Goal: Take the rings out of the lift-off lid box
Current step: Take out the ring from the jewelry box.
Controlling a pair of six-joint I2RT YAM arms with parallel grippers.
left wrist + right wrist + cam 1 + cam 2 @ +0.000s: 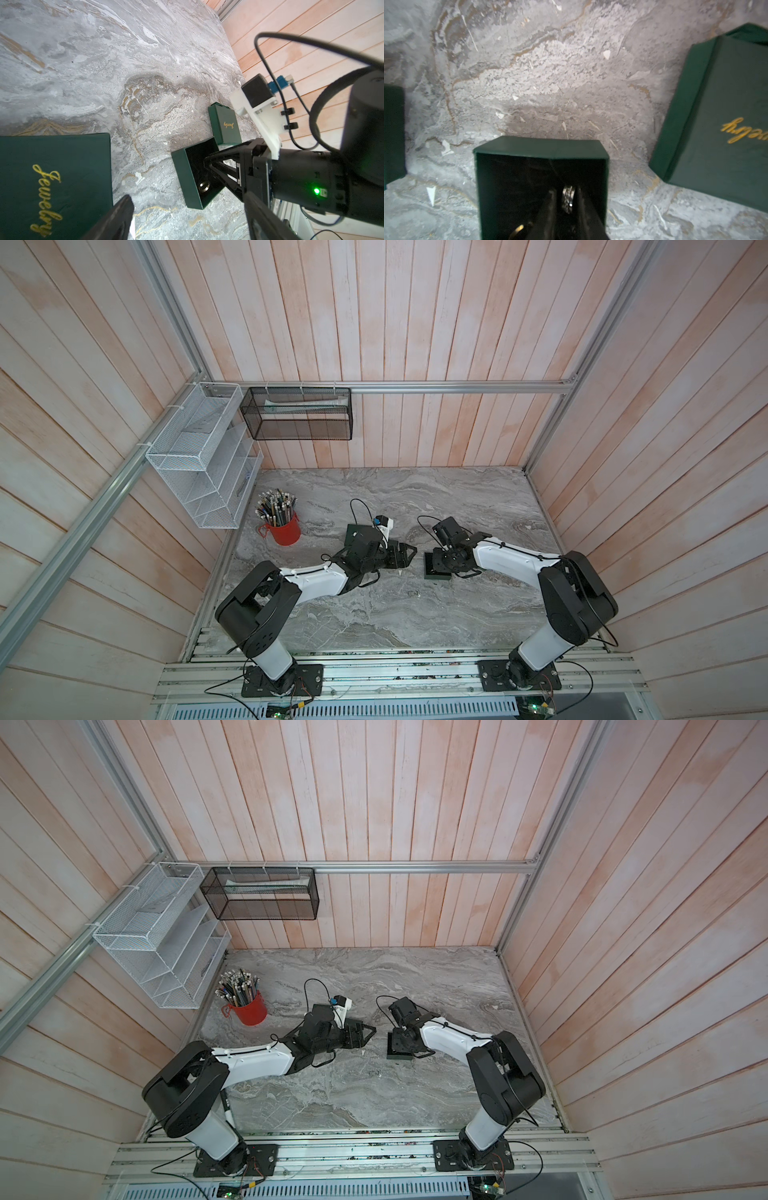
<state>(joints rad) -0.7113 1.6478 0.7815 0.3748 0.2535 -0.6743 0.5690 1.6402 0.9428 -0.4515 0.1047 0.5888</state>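
A: The right pincer pinches one ring inside the open box, right of centre in a top view.
B: Light, hard, probably slippery. Grip it across the band.

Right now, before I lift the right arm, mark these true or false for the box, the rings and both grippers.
1. The lid is still on the green box. False: the box is open, and a lid marked Jewelry lies beside it on the table.
2. The right gripper reaches into the box, with its fingers on either side of a ring. True.
3. That is the only ring in the box. False: a second ring lies in it too.
4. The left gripper is open and holds nothing. True.
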